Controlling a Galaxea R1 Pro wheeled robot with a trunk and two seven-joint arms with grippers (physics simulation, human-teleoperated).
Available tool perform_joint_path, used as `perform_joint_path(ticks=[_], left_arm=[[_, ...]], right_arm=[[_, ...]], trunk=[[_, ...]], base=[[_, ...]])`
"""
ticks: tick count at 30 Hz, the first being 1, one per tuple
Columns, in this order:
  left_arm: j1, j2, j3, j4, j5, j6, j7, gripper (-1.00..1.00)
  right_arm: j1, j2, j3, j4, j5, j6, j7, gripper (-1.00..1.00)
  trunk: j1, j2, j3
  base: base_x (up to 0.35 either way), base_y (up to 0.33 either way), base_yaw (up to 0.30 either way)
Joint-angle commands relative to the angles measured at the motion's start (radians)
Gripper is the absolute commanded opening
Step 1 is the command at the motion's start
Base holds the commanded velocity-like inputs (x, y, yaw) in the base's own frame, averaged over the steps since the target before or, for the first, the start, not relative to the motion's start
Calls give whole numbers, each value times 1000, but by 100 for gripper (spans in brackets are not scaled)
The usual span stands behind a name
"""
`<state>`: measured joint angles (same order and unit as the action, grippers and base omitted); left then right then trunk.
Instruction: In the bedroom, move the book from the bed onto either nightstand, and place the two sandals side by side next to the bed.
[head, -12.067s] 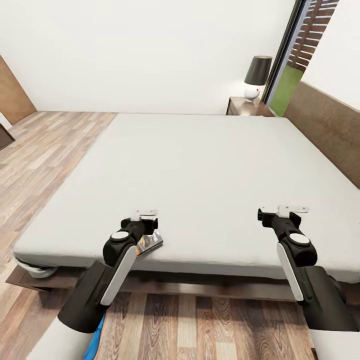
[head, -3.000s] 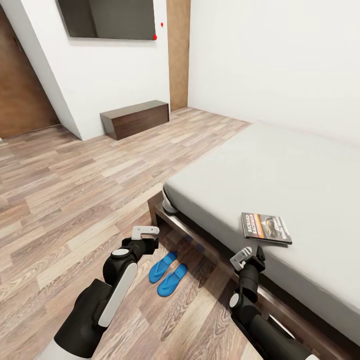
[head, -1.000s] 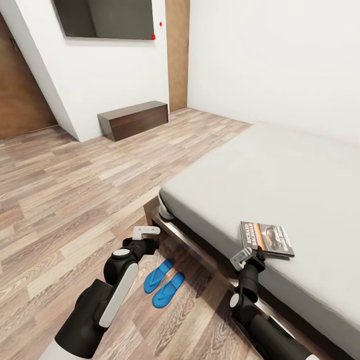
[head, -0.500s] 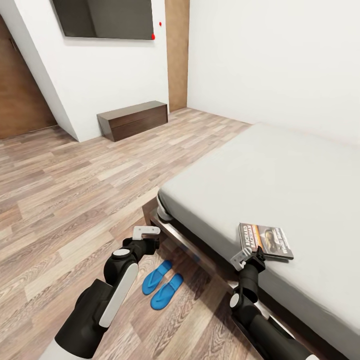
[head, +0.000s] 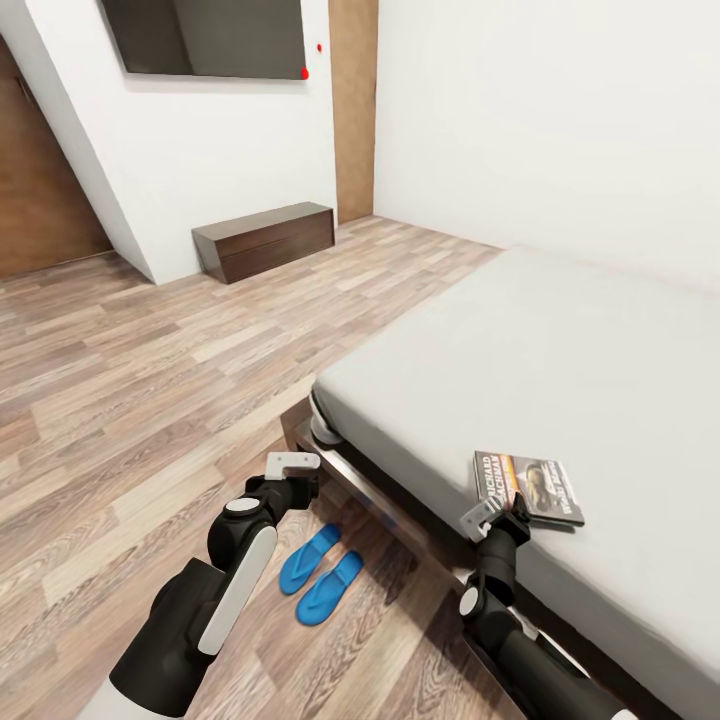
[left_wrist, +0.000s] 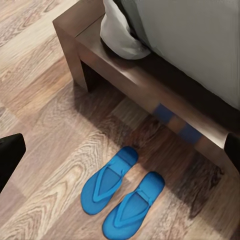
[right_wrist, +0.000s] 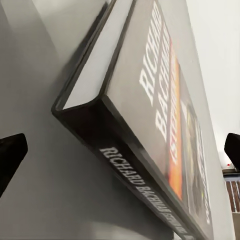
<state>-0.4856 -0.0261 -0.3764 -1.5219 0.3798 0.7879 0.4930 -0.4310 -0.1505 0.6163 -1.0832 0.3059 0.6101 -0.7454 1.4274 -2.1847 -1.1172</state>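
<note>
Pale wood-plank floor (head: 150, 360) fills left and centre of frame. Plain white walls (head: 520, 120) behind. Dark flat wall-mounted screen (head: 205, 35) at upper left. Long low brown wall bench (head: 265, 240) below it, against wall. Brown wooden door (head: 40, 190) at far left edge. Tall brown wood panel (head: 353, 100) in corner, upper centre.

The bed (head: 560, 340) fills the right of the head view, its near corner pointing toward the room's middle. The book (head: 529, 488) lies flat on the mattress close to the bed's near edge, with the right gripper (head: 497, 517) just before it, at the book's near corner. On the floor (head: 150, 400) beside the bed frame, near that corner, the two sandals (head: 320, 572) lie side by side, almost touching. The left gripper (head: 292, 464) hangs above the floor, just left of them. Far behind, a low bench (head: 264, 240) stands against the wall, below a wall screen (head: 205, 37).
</note>
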Motion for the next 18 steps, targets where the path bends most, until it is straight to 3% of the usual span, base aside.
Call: perform_joint_path(ticks=[1, 18], left_arm=[[-1, 0, -1, -1, 10, 2, 10, 100], [-1, 0, -2, -1, 9, 2, 10, 100]], right_arm=[[-2, -1, 2, 0, 9, 9, -3, 100], [-2, -3, 2, 0, 9, 8, -3, 100]], trunk=[[0, 0, -1], [0, 0, -1]], base=[[38, -42, 0], [5, -5, 0]])
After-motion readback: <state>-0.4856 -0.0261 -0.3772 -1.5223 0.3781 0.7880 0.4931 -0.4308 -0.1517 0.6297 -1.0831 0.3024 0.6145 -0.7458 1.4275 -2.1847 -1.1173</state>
